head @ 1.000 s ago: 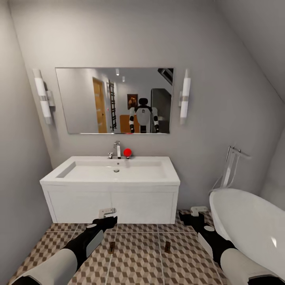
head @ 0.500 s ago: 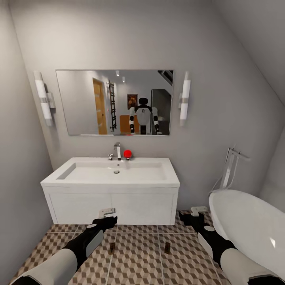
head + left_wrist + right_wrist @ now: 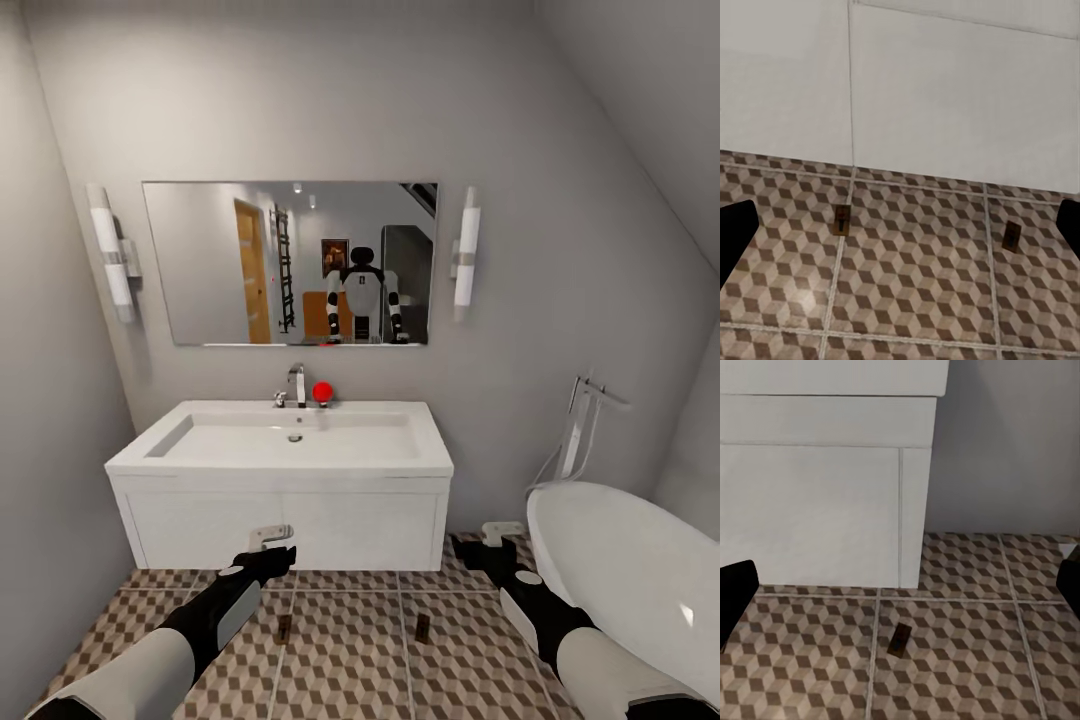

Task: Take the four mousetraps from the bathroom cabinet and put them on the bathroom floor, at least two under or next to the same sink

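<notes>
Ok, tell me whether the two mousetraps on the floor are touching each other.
Apart. The left wrist view shows one mousetrap and the other mousetrap lying on the bathroom floor with a stretch of bare tile between them, in front of the vanity.

Two mousetraps lie flat on the bathroom floor [image 3: 350, 660], low in the middle of the head view. The left mousetrap [image 3: 283, 627] and the right mousetrap [image 3: 422, 626] are small brown wooden boards, well apart from each other, both just in front of the sink [image 3: 290, 437]. The floor has big tiles with a brown, beige and white cube pattern. The sink is wide and white, on a white box, in the middle of the picture.
</notes>
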`<state>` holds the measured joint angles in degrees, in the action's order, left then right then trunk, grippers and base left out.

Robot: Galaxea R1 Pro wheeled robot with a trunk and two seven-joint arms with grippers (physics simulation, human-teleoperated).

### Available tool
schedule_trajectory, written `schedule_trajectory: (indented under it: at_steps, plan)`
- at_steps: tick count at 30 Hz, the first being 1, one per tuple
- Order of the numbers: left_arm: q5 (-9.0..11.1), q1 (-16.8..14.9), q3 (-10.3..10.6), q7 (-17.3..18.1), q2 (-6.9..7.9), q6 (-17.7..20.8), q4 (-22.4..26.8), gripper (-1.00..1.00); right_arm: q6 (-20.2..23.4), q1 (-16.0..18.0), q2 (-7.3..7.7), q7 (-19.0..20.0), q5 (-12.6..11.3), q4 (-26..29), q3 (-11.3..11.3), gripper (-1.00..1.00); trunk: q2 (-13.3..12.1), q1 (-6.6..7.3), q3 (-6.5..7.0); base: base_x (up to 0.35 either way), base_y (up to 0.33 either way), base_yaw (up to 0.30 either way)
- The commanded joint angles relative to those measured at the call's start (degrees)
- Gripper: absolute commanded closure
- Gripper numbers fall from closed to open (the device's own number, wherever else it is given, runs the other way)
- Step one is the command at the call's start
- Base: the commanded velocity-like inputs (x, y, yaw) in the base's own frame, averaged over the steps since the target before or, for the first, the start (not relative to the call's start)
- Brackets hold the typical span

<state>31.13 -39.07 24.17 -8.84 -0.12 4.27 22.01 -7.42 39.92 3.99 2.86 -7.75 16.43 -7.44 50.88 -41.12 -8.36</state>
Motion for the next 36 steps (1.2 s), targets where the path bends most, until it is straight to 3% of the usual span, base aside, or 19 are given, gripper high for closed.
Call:
schedule_trajectory:
  at_steps: [1, 18, 36]
  plan:
    - [0.4, -0.04, 0.44, -0.48, 0.04, 0.21, 0.12, -1.0, -0.23, 0.04, 0.05, 0.12, -0.6, -0.07, -0.39, -1.0, -0.35, 0.22, 0.1, 0.0, 0.0, 0.0]
    - [0.37, -0.04, 0.44, -0.48, 0.03, 0.21, 0.11, -1.0, -0.32, 0.05, 0.14, 0.12, -0.6, -0.09, -0.39, -1.0, -7.17, 3.95, 4.08, 0.0, 0.0, 0.0]
    - [0.42, -0.04, 0.44, -0.41, 0.18, 0.21, 0.13, -1.0, -0.32, 0.05, 0.11, 0.2, -0.6, -0.09, -0.39, -1.0, -14.39, 7.9, 7.41, 0.0, 0.0, 0.0]
